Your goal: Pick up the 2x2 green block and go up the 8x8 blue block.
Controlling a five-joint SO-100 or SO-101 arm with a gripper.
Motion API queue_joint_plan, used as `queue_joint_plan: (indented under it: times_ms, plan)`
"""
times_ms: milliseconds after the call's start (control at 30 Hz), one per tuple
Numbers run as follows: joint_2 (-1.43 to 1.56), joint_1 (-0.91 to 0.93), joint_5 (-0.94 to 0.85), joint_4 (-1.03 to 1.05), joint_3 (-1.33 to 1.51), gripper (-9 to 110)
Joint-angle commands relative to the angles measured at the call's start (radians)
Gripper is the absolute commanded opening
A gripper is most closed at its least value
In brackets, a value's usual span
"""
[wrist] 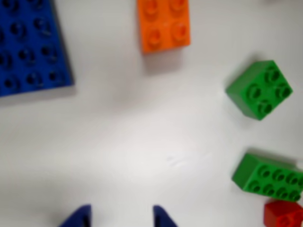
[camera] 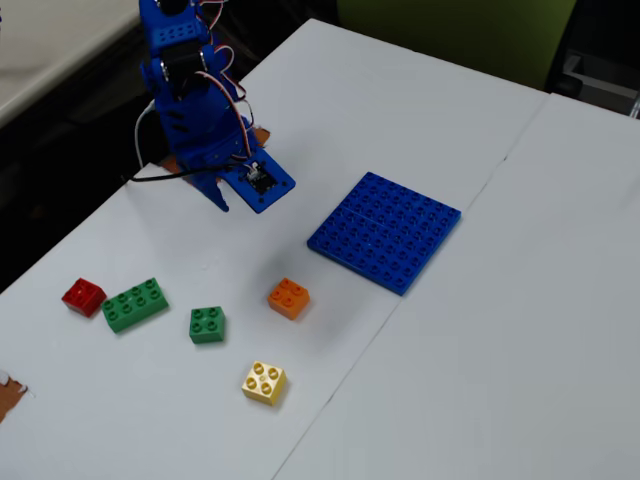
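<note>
Our gripper (wrist: 120, 218) shows in the wrist view as two blue fingertips at six o'clock, standing apart with bare white table (wrist: 142, 156) between them, so we read the jaws as open and holding nothing. In the fixed view the gripper (camera: 222, 196) hangs above the table at about ten o'clock, clear of every brick.

We find the 2x2 green block (wrist: 259, 89) at three o'clock in the wrist view, turned at an angle and resting alone; in the fixed view the same block (camera: 207, 324) lies at about seven o'clock. At five o'clock from it in the wrist view we see the longer green brick (wrist: 269, 178) and a red brick (wrist: 283, 215). An orange brick (wrist: 164, 24) sits at twelve o'clock there. The 8x8 blue block (wrist: 29, 45) fills ten o'clock, flat on the table. A yellow brick (camera: 264, 383) appears only in the fixed view.
</note>
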Motion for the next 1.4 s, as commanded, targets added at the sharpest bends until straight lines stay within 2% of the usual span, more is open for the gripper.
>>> queue_joint_plan:
  times_ms: [0, 233, 400, 667, 933, 1367]
  plan:
    - [-0.025, 0.055, -0.123, -0.074, -0.048, 19]
    - [-0.141, 0.127, -0.453, -0.216, -0.098, 20]
    - [-0.454, 0.163, -0.595, 0.094, -0.675, 22]
    - [-0.661, 0.178, -0.824, -0.060, -0.775, 23]
    - [-0.857, 0.175, -0.914, -0.132, -0.927, 24]
    - [-0.943, 0.189, -1.023, -0.150, -0.907, 27]
